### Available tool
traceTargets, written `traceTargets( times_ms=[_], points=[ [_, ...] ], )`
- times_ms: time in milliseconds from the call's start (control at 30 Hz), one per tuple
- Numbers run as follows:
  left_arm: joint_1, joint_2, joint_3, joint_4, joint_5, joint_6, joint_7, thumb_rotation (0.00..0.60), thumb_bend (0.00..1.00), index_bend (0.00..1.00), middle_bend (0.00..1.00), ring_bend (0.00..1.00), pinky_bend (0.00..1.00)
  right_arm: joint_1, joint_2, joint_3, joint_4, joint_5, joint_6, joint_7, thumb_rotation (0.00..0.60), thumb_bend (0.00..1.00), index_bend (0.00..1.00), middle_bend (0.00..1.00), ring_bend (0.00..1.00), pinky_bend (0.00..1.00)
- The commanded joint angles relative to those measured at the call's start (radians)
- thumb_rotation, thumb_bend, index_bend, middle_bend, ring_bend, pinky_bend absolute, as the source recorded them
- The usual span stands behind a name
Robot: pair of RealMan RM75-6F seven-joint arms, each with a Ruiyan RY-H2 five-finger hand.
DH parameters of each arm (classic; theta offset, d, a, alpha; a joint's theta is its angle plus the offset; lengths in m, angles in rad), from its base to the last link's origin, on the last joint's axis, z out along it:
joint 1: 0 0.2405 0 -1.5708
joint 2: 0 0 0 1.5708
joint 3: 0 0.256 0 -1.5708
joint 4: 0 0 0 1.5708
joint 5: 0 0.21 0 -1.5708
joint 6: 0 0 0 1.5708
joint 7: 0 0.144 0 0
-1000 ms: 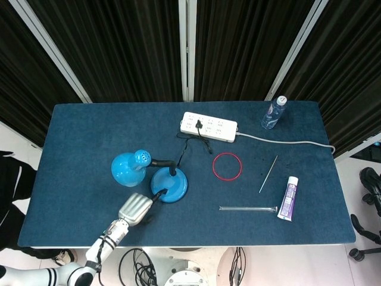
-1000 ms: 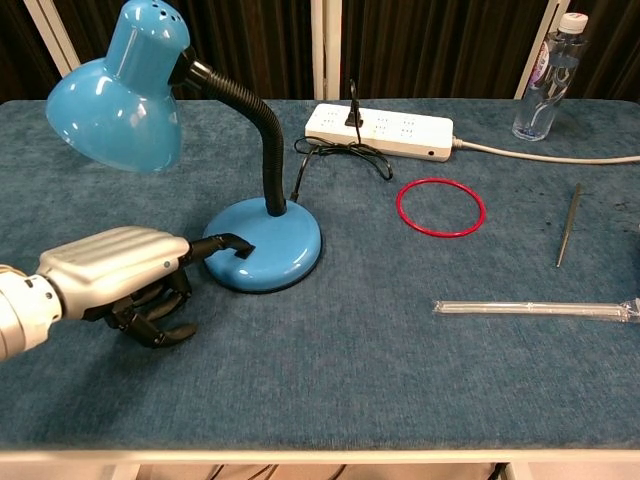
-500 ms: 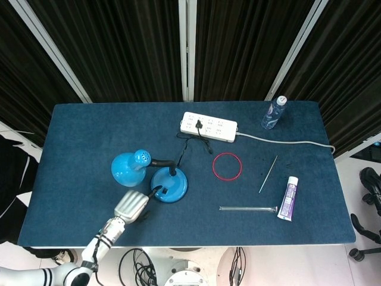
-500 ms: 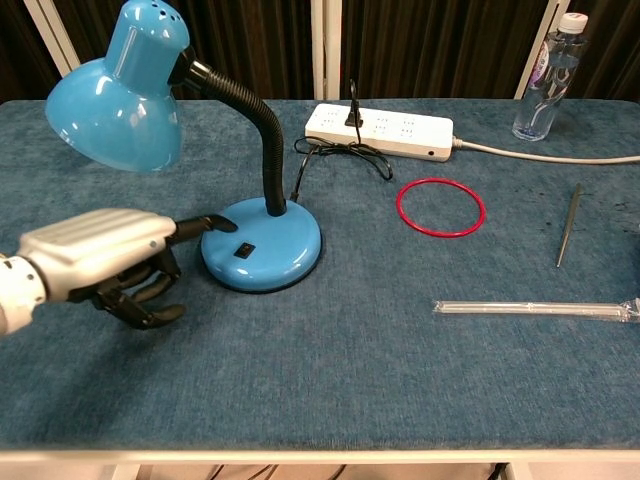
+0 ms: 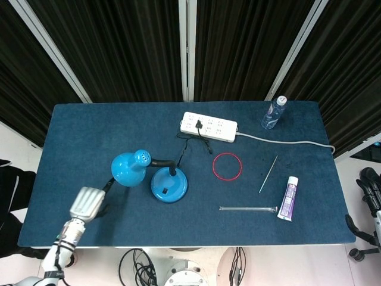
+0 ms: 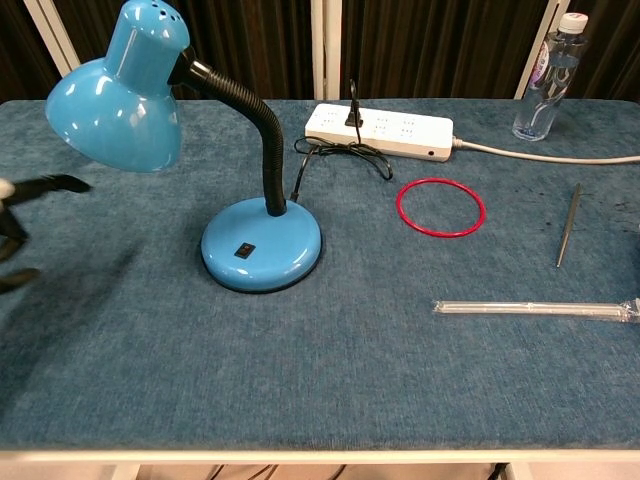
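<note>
The left robot hand [image 5: 87,204] hovers empty over the blue cloth counter [image 5: 83,137], fingers loosely apart, well clear of the glossy blue gooseneck desk lamp [image 5: 168,184], which stands unlit mid-counter beside the red ring [image 5: 227,165], switch apparently touched.

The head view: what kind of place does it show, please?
Probably a lab or test station for robot handling: a blue-covered table before black curtains, set with unrelated items such as a desk lamp, a power strip and a red ring.
</note>
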Motion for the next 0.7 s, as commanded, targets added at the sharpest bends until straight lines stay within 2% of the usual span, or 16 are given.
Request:
traceTargets(
  times_ms=[33,133,200,233,267,300,367,433,500,700],
  points=[
    [0.061,0.064,-0.003,0.021,0.017,0.091,-0.076,0.600,0.36,0.10,0.82,0.84,0.83,0.002,0.000,-0.001,-0.009,-0.006,-0.002,-0.012,0.600,0.32,0.00,0.00,0.00,0.00],
    [0.097,0.098,-0.009,0.049,0.062,0.177,-0.105,0.600,0.36,0.13,0.80,0.81,0.82,0.007,-0.003,-0.005,-0.021,-0.015,-0.009,-0.030,0.600,0.32,0.00,0.00,0.00,0.00],
    [0.116,0.120,-0.003,0.062,0.094,0.212,-0.131,0.600,0.35,0.13,0.67,0.67,0.75,0.010,-0.003,-0.007,-0.029,-0.021,-0.012,-0.041,0.600,0.32,0.00,0.00,0.00,0.00],
    [0.126,0.137,0.002,0.067,0.109,0.226,-0.154,0.600,0.33,0.14,0.53,0.50,0.68,0.011,-0.003,-0.008,-0.034,-0.023,-0.013,-0.047,0.600,0.32,0.00,0.00,0.00,0.00],
    [0.133,0.150,0.005,0.067,0.118,0.233,-0.169,0.600,0.30,0.13,0.35,0.31,0.56,0.011,-0.002,-0.008,-0.037,-0.025,-0.012,-0.052,0.600,0.32,0.00,0.00,0.00,0.00],
    [0.138,0.163,0.009,0.064,0.125,0.235,-0.180,0.600,0.27,0.12,0.21,0.16,0.44,0.011,-0.001,-0.009,-0.040,-0.025,-0.012,-0.055,0.600,0.32,0.00,0.00,0.00,0.00],
    [0.148,0.200,0.015,0.042,0.138,0.242,-0.202,0.600,0.18,0.09,0.02,0.00,0.18,0.011,0.001,-0.009,-0.044,-0.024,-0.012,-0.062,0.600,0.32,0.00,0.00,0.00,0.00],
    [0.159,0.234,0.017,0.008,0.145,0.249,-0.217,0.600,0.11,0.08,0.00,0.00,0.09,0.011,0.005,-0.009,-0.048,-0.020,-0.015,-0.067,0.600,0.32,0.00,0.00,0.00,0.00],
    [0.165,0.255,0.022,-0.016,0.159,0.253,-0.227,0.600,0.06,0.07,0.00,0.00,0.08,0.012,0.006,-0.009,-0.051,-0.019,-0.016,-0.070,0.600,0.32,0.00,0.00,0.00,0.00],
    [0.184,0.277,0.022,-0.051,0.213,0.288,-0.212,0.600,0.02,0.05,0.00,0.00,0.03,0.016,0.003,-0.012,-0.057,-0.026,-0.022,-0.078,0.600,0.32,0.00,0.00,0.00,0.00]
  ],
)
